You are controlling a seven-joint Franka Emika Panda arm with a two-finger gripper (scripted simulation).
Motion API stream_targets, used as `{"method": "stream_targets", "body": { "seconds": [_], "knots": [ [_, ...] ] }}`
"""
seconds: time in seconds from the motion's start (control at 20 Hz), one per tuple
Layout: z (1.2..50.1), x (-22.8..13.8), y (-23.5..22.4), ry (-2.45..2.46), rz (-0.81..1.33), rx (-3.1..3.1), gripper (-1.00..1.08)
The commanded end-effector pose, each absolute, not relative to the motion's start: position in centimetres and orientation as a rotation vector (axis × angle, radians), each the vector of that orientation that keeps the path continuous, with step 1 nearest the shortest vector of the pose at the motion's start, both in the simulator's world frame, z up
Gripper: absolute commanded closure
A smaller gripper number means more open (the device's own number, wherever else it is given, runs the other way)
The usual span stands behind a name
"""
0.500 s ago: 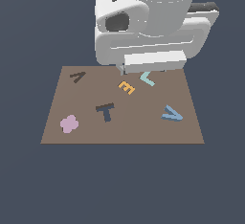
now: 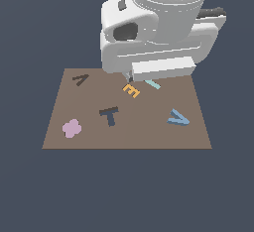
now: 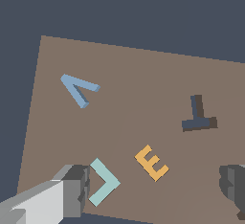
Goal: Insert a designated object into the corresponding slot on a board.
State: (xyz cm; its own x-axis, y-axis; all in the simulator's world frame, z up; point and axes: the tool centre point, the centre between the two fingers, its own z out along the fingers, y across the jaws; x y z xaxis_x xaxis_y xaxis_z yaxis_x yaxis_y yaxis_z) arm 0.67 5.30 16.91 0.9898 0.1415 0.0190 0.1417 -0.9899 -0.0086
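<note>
Blue A piece (image 2: 177, 118): lies flat on the brown board (image 2: 193, 139), toward the exterior view's right, well apart from every other item. Not in contact w/ the arm. In the wrist view the same piece (image 3: 78, 89) shows 2 thin legs meeting at an apex.

A-shaped slot (image 2: 81, 80): dark recess near the board's far corner on the exterior view's left. Unfilled. The piece and slot sit at roughly opposite sides of the board.

Gripper (image 3: 153, 189): hangs over the far middle of the board, above the orange E (image 2: 131, 90) and pale teal L (image 3: 103, 182). Fingers stand wide apart, nothing between them; 1 finger (image 3: 76, 189) sits just beside the L, the other (image 3: 233, 184) is near the frame edge. Not over the target.

Other items: dark navy T (image 2: 109, 115) mid-board; pink flower-shaped piece (image 2: 71, 128) near the corner on the exterior view's left.

Handling assessment (judgement):
- Piece looks rigid, thin, light. No fragility concern.
- Low profile gives little side wall to grip; pads must go nearly to the board surface.
- Best hold: across the 2 legs near the apex, where the span is narrow and the body is most solid. Gripping the splayed leg ends risks the piece twisting.
- Smooth faces may slip; a light piece could skid if 1 pad touches 1st. Centre before closing.
- Orientation must match the recess before lowering.
</note>
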Motion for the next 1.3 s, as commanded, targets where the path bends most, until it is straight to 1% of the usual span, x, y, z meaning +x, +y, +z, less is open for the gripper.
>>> {"method": "stream_targets", "body": {
  "seconds": [0.0,0.45,0.85,1.25],
  "knots": [
    [16.5,1.0,5.5,-0.274,-0.027,-3.119,-0.92],
    [13.6,3.3,7.5,-0.619,-0.021,-3.071,-0.92],
    [9.7,5.5,11.0,-1.090,-0.013,-2.940,-0.92],
    [6.7,6.4,14.0,-1.434,-0.005,-2.792,-0.92]
  ]
}}
